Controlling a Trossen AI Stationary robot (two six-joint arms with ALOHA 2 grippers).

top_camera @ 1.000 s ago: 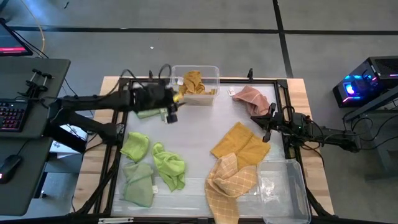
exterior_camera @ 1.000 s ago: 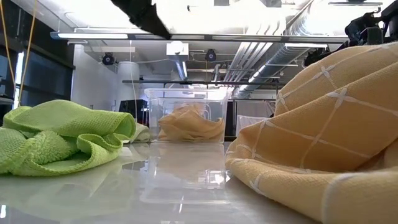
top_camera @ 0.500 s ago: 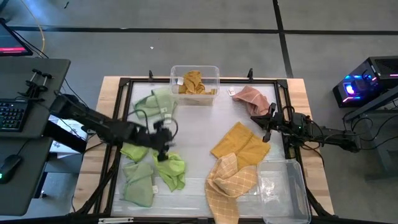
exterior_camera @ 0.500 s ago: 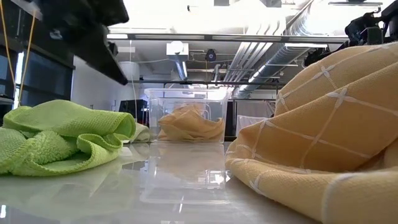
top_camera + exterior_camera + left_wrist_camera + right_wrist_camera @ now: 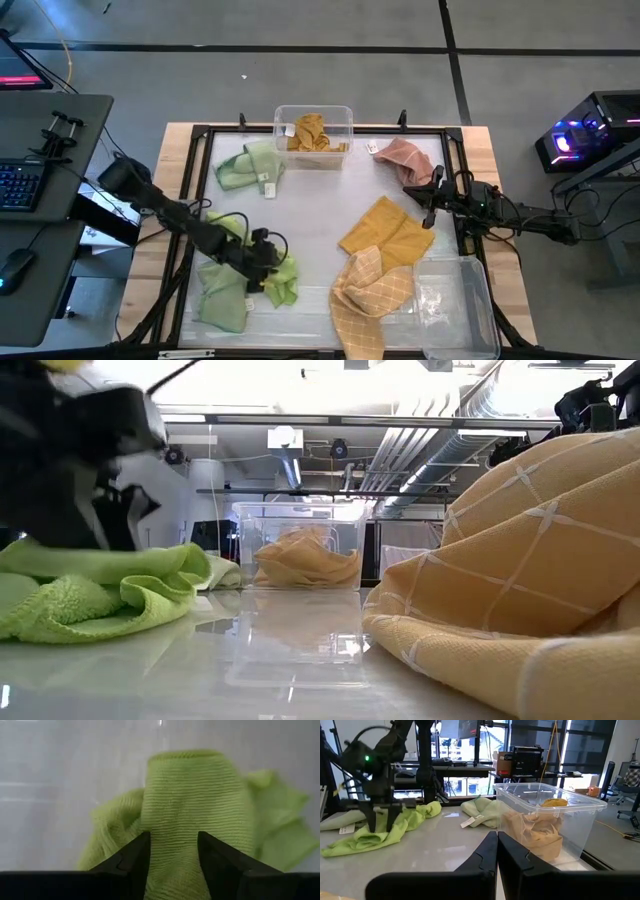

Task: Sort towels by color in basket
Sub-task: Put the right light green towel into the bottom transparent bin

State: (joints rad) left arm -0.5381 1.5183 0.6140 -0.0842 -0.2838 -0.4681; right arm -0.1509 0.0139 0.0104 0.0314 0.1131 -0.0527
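My left gripper (image 5: 173, 840) is open and points down over a crumpled light green towel (image 5: 195, 795) at the table's near left (image 5: 284, 280); its fingers stand on either side of a raised fold. Two more green towels (image 5: 218, 236) (image 5: 222, 298) lie beside it, and another (image 5: 250, 165) lies flat by the far clear bin (image 5: 340, 112), which holds a mustard towel (image 5: 312, 132). Mustard towels (image 5: 385, 230) (image 5: 365, 295) lie right of centre. A salmon towel (image 5: 405, 155) lies far right. My right gripper (image 5: 496, 840) waits shut next to it (image 5: 432, 195). My left gripper's fingers (image 5: 137, 852) come from above on either side of the green towel's raised fold (image 5: 172, 820). Whether they touch the cloth I cannot tell. The towel lies on the table.
An empty clear bin (image 5: 455, 305) stands at the near right corner. A black frame (image 5: 195, 180) runs round the white table top. Bare table shows in the middle (image 5: 310, 215). A desk with a keyboard (image 5: 20, 185) stands off the left side.
My left gripper let go of a green towel, which now lies flat on the table beside the far bin. The gripper then swung toward the near edge and came down over the crumpled green towel at the near left. The right arm kept still.
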